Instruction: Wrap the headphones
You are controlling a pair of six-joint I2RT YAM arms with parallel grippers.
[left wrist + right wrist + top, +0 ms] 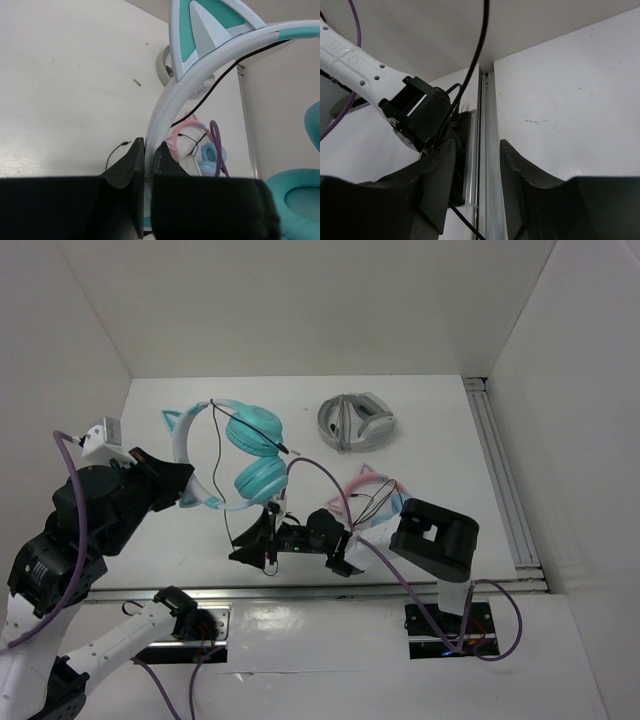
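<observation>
The teal headphones (250, 455) hang in the air above the table, both ear cups to the right of the pale headband (185, 455). My left gripper (188, 490) is shut on the headband (167, 105) just below a cat ear (210, 25). The thin black cable (215, 455) loops across the headband and drops toward my right gripper (252, 540). The right gripper (477, 145) is open. The cable (475, 60) runs down past its left finger (435, 190), and nothing is clamped between the jaws.
Pink cat-ear headphones (372, 492) lie under my right arm and also show in the left wrist view (187, 132). Grey-and-white headphones (355, 420) lie at the back. An aluminium rail (505, 480) runs along the right side, another along the near edge (487, 150).
</observation>
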